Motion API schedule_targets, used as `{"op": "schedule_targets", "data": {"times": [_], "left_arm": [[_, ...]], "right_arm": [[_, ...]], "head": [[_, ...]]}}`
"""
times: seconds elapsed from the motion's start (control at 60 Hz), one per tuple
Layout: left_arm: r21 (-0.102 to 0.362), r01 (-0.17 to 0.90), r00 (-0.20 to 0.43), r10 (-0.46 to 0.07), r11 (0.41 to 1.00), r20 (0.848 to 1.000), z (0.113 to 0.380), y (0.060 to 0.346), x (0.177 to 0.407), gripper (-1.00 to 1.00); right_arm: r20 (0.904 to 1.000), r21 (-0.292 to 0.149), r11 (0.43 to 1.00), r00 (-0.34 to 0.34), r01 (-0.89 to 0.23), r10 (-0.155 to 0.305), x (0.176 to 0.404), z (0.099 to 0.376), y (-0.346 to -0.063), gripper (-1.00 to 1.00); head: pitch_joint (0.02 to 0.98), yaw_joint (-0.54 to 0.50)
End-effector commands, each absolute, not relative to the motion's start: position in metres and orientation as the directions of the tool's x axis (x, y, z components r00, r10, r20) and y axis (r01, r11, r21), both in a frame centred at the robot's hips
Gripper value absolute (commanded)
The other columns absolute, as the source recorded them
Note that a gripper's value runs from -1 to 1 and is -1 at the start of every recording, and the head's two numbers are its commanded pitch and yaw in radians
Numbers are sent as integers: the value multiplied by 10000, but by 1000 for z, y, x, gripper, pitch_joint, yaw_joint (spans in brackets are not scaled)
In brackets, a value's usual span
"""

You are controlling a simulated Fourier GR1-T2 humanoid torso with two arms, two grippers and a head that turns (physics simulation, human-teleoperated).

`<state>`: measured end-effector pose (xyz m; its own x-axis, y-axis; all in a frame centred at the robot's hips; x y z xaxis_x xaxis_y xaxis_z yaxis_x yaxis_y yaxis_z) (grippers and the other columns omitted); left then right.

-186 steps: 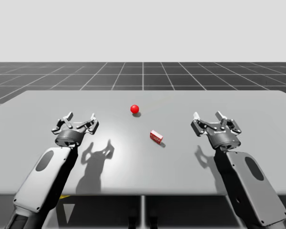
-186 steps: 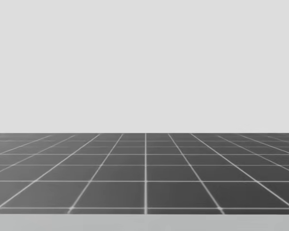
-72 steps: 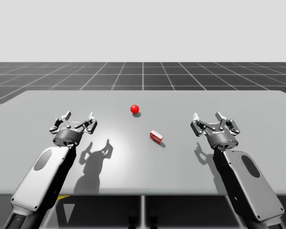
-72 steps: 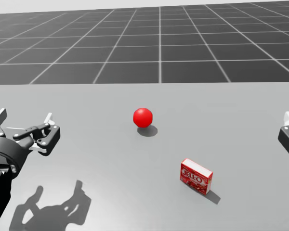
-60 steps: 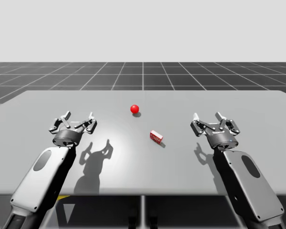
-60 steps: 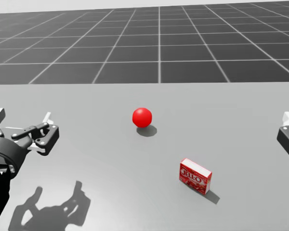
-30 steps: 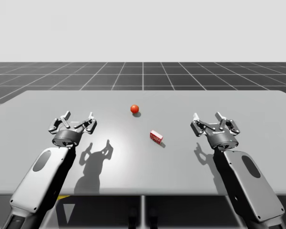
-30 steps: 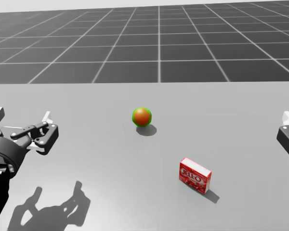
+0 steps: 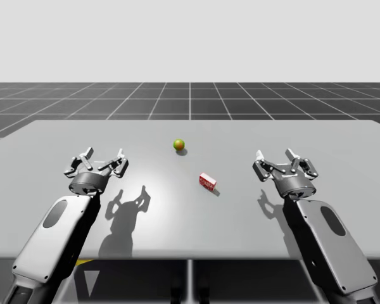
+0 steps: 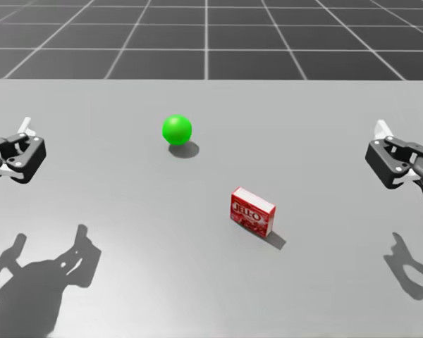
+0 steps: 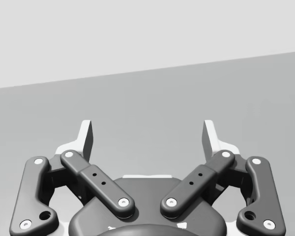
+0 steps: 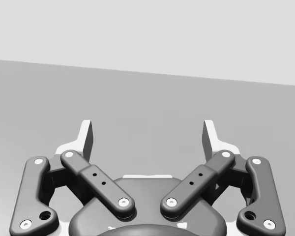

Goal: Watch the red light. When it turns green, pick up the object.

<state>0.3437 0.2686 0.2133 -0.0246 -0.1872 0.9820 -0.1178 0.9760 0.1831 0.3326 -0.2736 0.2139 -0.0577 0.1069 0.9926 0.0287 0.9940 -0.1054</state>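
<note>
Round light (image 10: 177, 129) glowing green on the grey tabletop (image 10: 113, 211), toward the far side. Small red box (image 10: 253, 211) lying nearer and a little to the right of it, apart from it, roughly midway between both arms. Left pincer (image 11: 147, 135) spread wide, gripping nothing, hovering well to the left of the box. Right pincer (image 12: 147, 135) likewise spread and holding nothing, well to the right.

light (image 10: 177, 129): green | box (image 10: 253, 212): red, white print | table (image 10: 113, 190): plain grey | floor (image 10: 162, 36): dark, pale grid
</note>
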Motion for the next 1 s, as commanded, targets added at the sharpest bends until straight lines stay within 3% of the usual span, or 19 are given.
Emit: {"op": "schedule_targets", "data": {"times": [0.017,0.167,0.4,0.433,0.467,0.533,0.567,0.65,0.783,0.9,1.0], "left_arm": [[1824,-1180,-269,-1867,9761,9820,214,269,344,-1000],[1822,-1173,-298,-1868,9762,9819,215,269,344,-1000],[1831,-1196,-302,-1880,9758,9817,216,269,343,-1000],[1836,-1198,-307,-1885,9757,9816,216,269,343,-1000],[1841,-1214,-314,-1891,9754,9814,216,269,343,-1000],[1870,-1210,-301,-1919,9749,9810,215,268,343,-1000],[1886,-1204,-298,-1935,9746,9807,215,267,343,-1000],[1922,-1192,-267,-1967,9741,9801,214,267,344,-1000],[1956,-1162,-197,-1991,9738,9798,213,266,344,-1000],[1957,-1150,-197,-1992,9739,9798,213,266,344,-1000],[1991,-1144,-146,-2020,9733,9793,211,265,344,-1000]], "right_arm": [[9923,-1071,9938,-590,292,1087,333,213,-273,-1000],[9922,-1099,9936,-567,266,1113,333,213,-272,-1000],[9924,-1007,9949,-716,-102,997,331,215,-268,-1000],[9902,-1173,9929,-787,-223,1152,331,215,-266,-1000],[9919,-1112,9921,-688,-586,1071,329,215,-264,-1000],[9979,-513,9918,-445,-1171,464,325,214,-259,-1000],[9957,-789,9823,-616,-1698,693,322,215,-256,-1000],[9967,-730,9637,-526,-2569,615,314,217,-253,-1000],[9907,-1354,9223,-372,-3619,1308,301,215,-248,-1000],[9916,-1194,8784,-118,-4628,1286,291,208,-242,-1000],[9952,-679,8340,214,-5476,951,285,199,-236,-1000]], "head": [[736,-54],[788,-108],[788,-98],[788,-97],[787,-98],[788,-99],[787,-99],[788,-103],[791,-109],[789,-110],[792,-111]]}}
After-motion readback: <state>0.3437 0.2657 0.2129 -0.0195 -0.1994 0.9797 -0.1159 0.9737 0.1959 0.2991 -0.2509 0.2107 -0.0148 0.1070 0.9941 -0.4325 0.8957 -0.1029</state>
